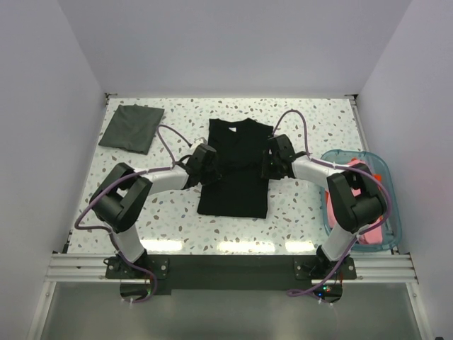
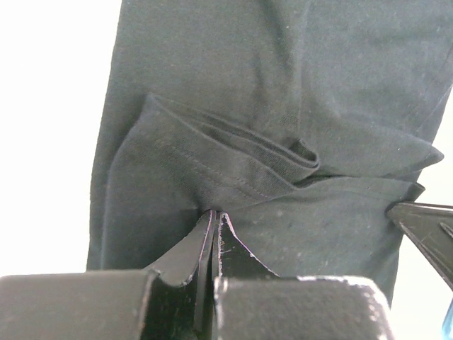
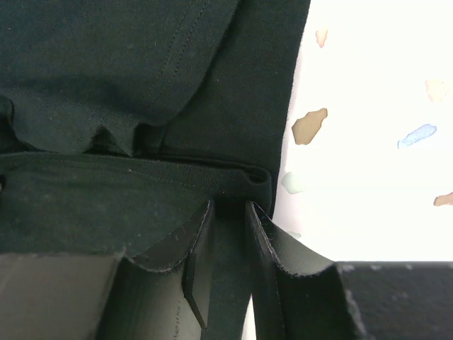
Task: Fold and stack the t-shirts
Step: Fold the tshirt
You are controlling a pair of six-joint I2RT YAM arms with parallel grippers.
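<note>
The black t-shirt (image 1: 233, 188) lies in the middle of the table, folded into a rectangle. My left gripper (image 1: 205, 164) is at its left edge, jaws shut on a pinch of black cloth (image 2: 214, 214). My right gripper (image 1: 272, 159) is at its right edge; its fingers are part open over the black shirt (image 3: 230, 209). A raised fold (image 2: 233, 152) runs across the shirt between the two grippers. The dark grey t-shirt (image 1: 132, 127) lies folded square at the far left. Pink cloth (image 1: 369, 237) sits in a bin.
A clear blue bin (image 1: 391, 205) stands at the right edge of the table, beside the right arm. The speckled tabletop (image 1: 304, 205) is walled by white panels at the back and sides. My right gripper's finger (image 2: 425, 227) shows at the right of the left wrist view.
</note>
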